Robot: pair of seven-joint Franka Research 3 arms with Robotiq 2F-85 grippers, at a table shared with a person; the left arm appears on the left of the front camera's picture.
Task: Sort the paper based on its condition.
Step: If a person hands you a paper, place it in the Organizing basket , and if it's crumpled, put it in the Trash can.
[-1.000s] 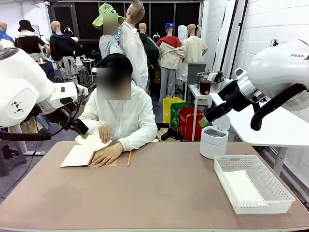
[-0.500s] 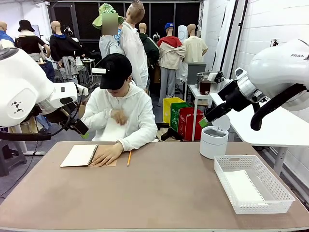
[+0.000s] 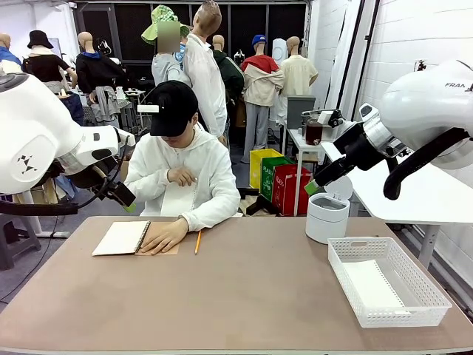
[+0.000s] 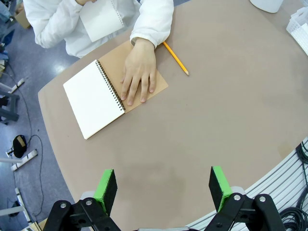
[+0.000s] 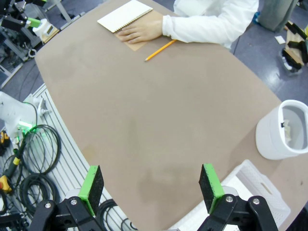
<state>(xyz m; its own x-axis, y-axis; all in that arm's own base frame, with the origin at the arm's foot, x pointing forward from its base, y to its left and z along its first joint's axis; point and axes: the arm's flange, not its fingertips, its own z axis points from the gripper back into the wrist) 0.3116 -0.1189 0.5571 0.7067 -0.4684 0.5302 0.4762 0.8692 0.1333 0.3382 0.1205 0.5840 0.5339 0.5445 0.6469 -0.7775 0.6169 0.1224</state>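
Note:
A person at the far side holds a loose white sheet of paper [image 3: 179, 198] upright before the chest with one hand; it has punched holes along one edge [image 4: 101, 19]. Their other hand [image 4: 138, 72] presses on the brown cover of an open spiral notebook [image 3: 122, 238] [image 4: 94, 98]. Another flat white sheet [image 3: 372, 285] lies in the white basket [image 3: 403, 314] at the right. My left gripper [image 3: 127, 204] [image 4: 163, 185] hangs open above the table's left side. My right gripper [image 3: 312, 188] [image 5: 151, 185] is open too, high over the right side. Neither holds anything.
A yellow pencil [image 3: 198, 242] [image 4: 175, 58] lies just right of the notebook. A white round bin [image 3: 327, 217] [image 5: 284, 132] stands at the far right, behind the basket. The brown tabletop [image 3: 244, 296] between notebook and basket is bare.
The person lifted a sheet off the notebook and now holds it upright at the chest. Both arms have stayed still.

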